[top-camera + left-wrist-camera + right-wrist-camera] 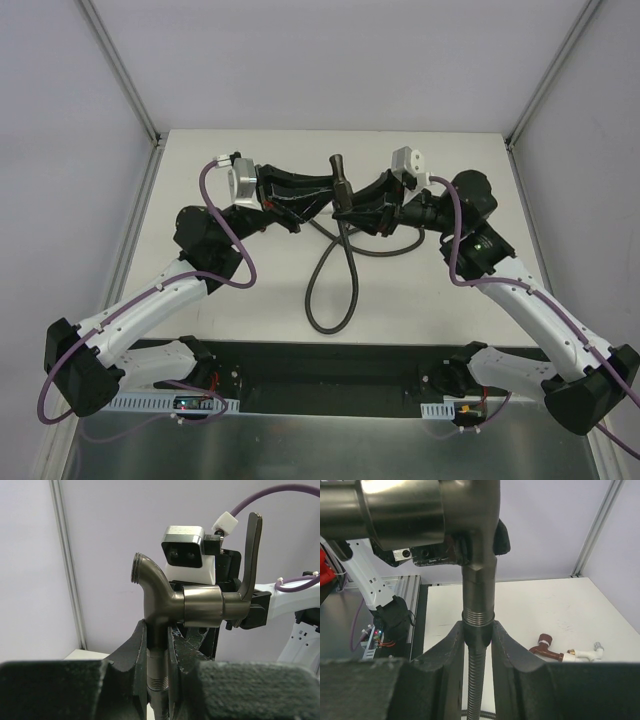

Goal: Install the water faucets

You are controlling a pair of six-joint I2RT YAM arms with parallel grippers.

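A grey-brown metal faucet with a lever handle is held upright above the table, seen from above as the faucet. My left gripper is shut on the faucet's stem, just above its thread. My right gripper is shut on the dark end nut of the flexible hose, directly under the faucet's threaded stem. From above, the left gripper and right gripper meet at the faucet. A red faucet and a white faucet lie on the table.
The dark hose hangs from the faucet and loops over the middle of the white table. Grey walls with metal corner posts enclose the table. The arm bases sit on a dark strip at the near edge.
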